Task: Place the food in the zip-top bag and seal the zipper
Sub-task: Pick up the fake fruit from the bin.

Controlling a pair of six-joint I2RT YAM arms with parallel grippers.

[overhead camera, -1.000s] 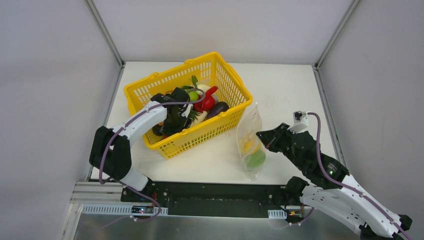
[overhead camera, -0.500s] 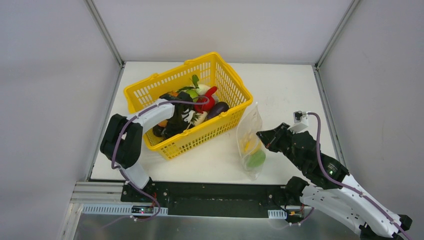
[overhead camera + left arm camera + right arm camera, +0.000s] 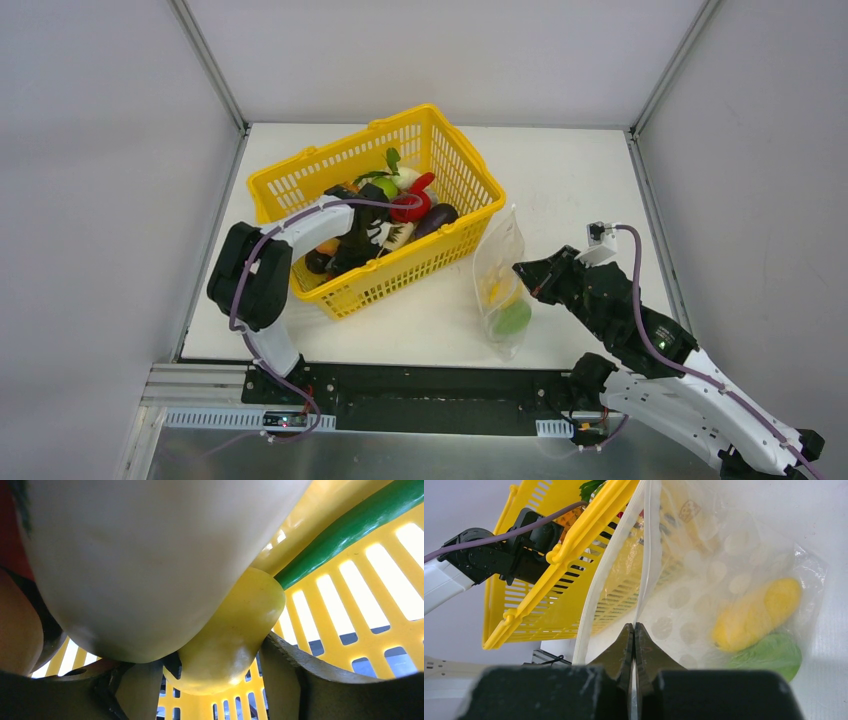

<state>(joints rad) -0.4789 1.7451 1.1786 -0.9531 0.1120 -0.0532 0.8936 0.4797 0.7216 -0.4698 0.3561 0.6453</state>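
The yellow mesh basket holds the food: a red piece, a dark purple eggplant, a green piece. My left gripper is down in the basket, open, its fingers either side of a glossy yellow piece under a big cream piece. My right gripper is shut on one lip of the zip-top bag, holding its mouth open. The zipper strip runs up from the right gripper. The bag holds a yellow piece and a green piece.
The basket's near wall stands right beside the bag's mouth. A green stem lies against the basket wall. Grey enclosure walls and metal posts surround the white table.
My left arm has folded in and pushed its gripper a little deeper among the food in the basket. The right arm and the bag have not moved.
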